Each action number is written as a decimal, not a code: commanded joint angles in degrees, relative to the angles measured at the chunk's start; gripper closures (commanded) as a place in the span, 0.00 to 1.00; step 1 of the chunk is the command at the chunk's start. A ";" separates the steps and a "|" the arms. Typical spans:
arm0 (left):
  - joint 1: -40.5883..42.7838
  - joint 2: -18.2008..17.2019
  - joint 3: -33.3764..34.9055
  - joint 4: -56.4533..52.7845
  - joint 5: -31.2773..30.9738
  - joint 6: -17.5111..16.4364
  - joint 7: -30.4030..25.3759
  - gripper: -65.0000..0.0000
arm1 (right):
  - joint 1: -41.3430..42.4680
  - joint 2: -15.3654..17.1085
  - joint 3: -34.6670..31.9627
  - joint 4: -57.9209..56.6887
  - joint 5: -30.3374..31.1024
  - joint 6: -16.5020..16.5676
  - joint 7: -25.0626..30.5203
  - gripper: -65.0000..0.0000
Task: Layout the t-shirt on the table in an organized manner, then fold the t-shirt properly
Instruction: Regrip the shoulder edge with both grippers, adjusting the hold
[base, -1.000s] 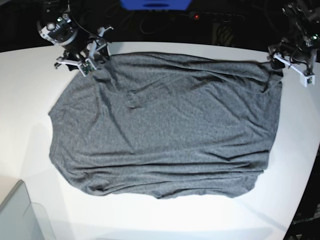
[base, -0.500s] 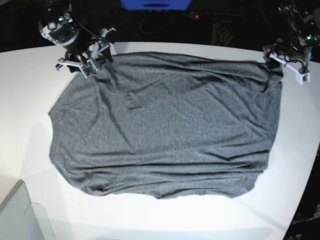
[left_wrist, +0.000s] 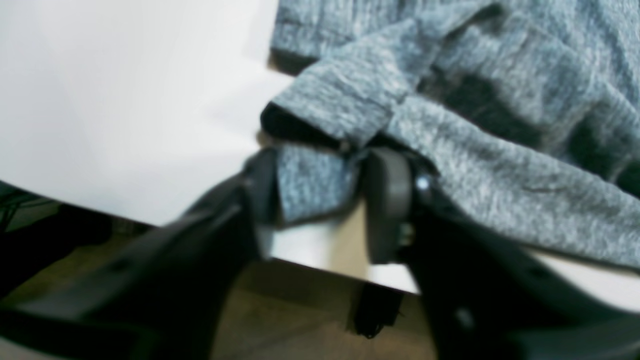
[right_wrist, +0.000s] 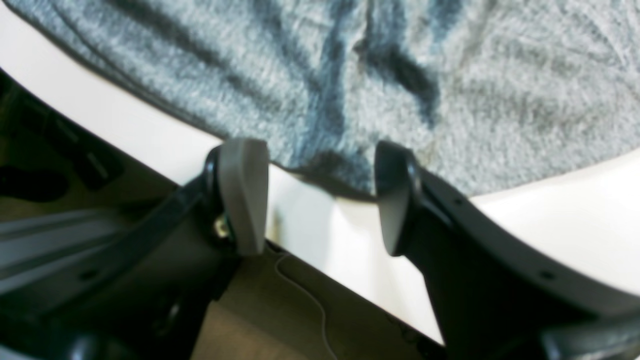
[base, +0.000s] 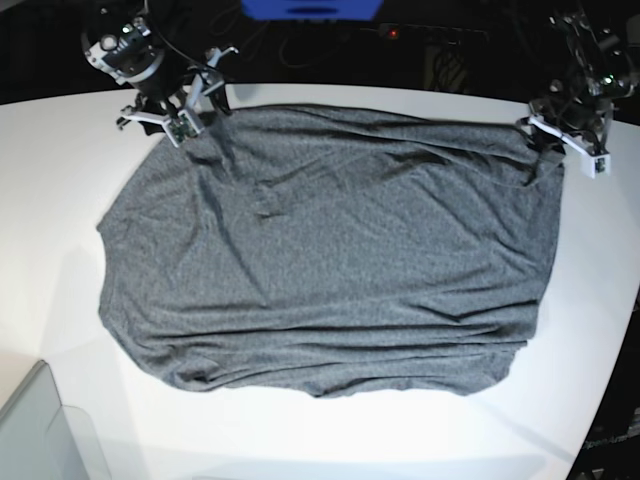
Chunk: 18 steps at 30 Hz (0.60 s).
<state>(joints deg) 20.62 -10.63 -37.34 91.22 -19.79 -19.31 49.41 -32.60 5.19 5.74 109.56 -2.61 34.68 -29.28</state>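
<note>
The dark heather-grey t-shirt (base: 330, 250) lies spread flat on the white table (base: 60, 200), with soft wrinkles. My left gripper (base: 560, 143) is at the shirt's far right corner. In the left wrist view it (left_wrist: 320, 200) is open, with a flap of the shirt's (left_wrist: 500, 100) hem between the jaws, at the table's (left_wrist: 125, 100) edge. My right gripper (base: 185, 108) is at the far left corner. In the right wrist view it (right_wrist: 320, 195) is open, its jaws standing either side of the shirt's (right_wrist: 400, 60) edge over the table's (right_wrist: 550, 210) rim.
A translucent box corner (base: 40, 430) sits at the near left. A blue object (base: 310, 8) stands behind the table's far edge. The table's curved edge (base: 610, 380) runs down the right side, with dark floor beyond.
Both grippers have shifted slightly, the left one a little inwards and down. The shirt has barely moved.
</note>
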 joint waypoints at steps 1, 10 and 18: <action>0.43 -0.31 0.02 -0.01 -0.38 -0.16 1.63 0.64 | -0.32 0.13 0.11 1.08 0.72 -0.17 1.28 0.47; 0.08 -0.75 0.20 0.60 2.17 -0.16 1.63 0.91 | -1.55 0.13 -0.16 3.01 0.72 -0.17 2.16 0.47; -0.09 -0.93 0.20 0.60 5.24 -0.16 1.63 1.00 | -2.08 0.22 -2.35 1.78 0.37 -0.26 6.46 0.46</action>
<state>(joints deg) 20.27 -10.98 -36.93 91.59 -15.88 -19.59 49.43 -34.46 5.21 3.31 110.52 -2.76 34.68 -24.12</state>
